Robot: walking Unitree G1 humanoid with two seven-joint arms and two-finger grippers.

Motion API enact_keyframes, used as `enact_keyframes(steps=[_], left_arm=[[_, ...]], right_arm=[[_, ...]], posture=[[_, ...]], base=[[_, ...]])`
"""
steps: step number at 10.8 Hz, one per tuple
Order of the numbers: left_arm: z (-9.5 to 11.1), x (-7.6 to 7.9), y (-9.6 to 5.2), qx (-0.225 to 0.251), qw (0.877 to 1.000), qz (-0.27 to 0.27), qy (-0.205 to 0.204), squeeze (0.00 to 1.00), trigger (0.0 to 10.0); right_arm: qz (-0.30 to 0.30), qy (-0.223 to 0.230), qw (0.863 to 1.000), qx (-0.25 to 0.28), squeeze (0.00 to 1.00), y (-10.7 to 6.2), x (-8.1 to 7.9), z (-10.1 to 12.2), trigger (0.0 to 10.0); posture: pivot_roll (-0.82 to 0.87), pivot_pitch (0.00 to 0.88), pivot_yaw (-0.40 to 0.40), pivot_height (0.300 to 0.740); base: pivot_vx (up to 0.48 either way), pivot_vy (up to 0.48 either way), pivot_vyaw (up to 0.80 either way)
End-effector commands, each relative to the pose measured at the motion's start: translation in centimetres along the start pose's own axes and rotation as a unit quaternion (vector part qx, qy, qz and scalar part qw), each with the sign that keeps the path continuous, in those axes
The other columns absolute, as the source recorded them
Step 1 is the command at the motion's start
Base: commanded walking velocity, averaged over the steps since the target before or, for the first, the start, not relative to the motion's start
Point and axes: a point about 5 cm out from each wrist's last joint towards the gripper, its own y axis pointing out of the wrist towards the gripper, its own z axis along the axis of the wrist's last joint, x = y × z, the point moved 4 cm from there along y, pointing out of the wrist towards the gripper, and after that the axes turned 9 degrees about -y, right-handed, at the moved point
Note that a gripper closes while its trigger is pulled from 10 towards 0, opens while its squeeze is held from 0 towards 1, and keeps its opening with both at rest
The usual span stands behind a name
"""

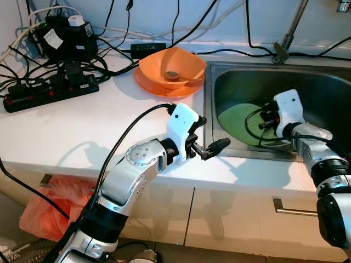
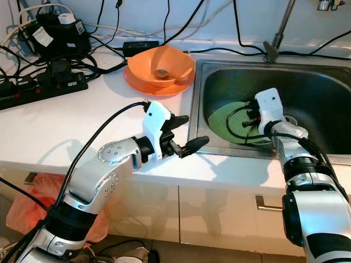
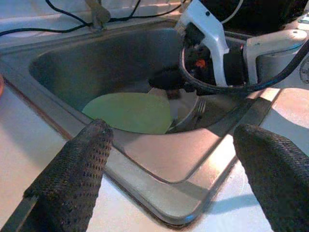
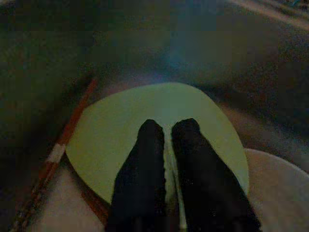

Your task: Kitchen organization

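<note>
Inside sink (image 1: 329, 87), right gripper (image 4: 166, 140) fingers nearly closed over green plate (image 4: 120, 135) face; left gripper (image 1: 211, 137) fingers spread above counter edge.

Bright, sharp head views; soft shadows on counter (image 1: 82, 126). Glare on sink (image 3: 159, 159) rim. Right wrist view very dark, blurred, grainy.

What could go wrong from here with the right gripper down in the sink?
The right gripper, fingers nearly closed, pinches the edge of the green plate; so thin a hold may let it slip back onto the dishes in the sink. The open left gripper hovers at the sink's front rim and could block the lift. Cables crowd the counter near the orange bowl.
</note>
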Motion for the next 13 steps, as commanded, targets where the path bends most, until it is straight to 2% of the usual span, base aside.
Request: enact_keyframes(steps=[1,5,8,10,11,12,13], left_arm=[[0.2,0.1,-0.2,0.004,1.0,-0.004,0.005,1.0,10.0],[0.2,0.1,0.0,0.001,1.0,-0.006,-0.008,1.0,10.0],[0.4,-0.2,0.0,0.003,1.0,0.002,-0.001,1.0,10.0],[0.2,-2.1,-0.4,-0.004,0.999,0.041,0.017,1.0,10.0],[0.4,-3.7,-0.6,-0.003,0.997,0.076,0.022,1.0,10.0],[0.6,-4.5,-0.7,0.0,0.995,0.092,0.027,1.0,10.0],[0.8,-5.4,-0.9,0.001,0.993,0.11,0.032,1.0,10.0]], right_arm=[[-0.002,-0.016,1.0,0.012,1.0,0.0,0.4,1.0,10.0],[0.014,-0.009,1.0,0.014,1.0,0.1,0.0,1.0,10.0],[-0.004,0.001,0.999,0.035,1.0,0.1,0.7,2.4,10.0],[-0.016,0.003,0.997,0.077,1.0,0.1,1.1,4.6,10.0],[-0.014,0.022,0.992,0.127,1.0,0.0,0.9,6.6,10.0],[-0.011,0.012,0.987,0.162,1.0,-0.3,0.3,7.9,10.0],[0.003,0.024,0.98,0.196,1.0,-0.8,-0.7,9.3,10.0]], posture=[[0.16,0.047,0.051,0.74],[0.15,0.045,0.052,0.74],[0.15,0.042,0.047,0.74],[0.15,0.04,0.045,0.74],[0.14,0.039,0.05,0.74],[0.13,0.039,0.05,0.74],[0.13,0.037,0.051,0.74]], base=[[0.0,0.0,0.0],[0.0,0.0,0.0],[0.0,0.0,0.0],[0.0,0.0,0.0],[0.0,0.0,0.0],[0.0,0.0,0.0],[0.0,0.0,0.0]])
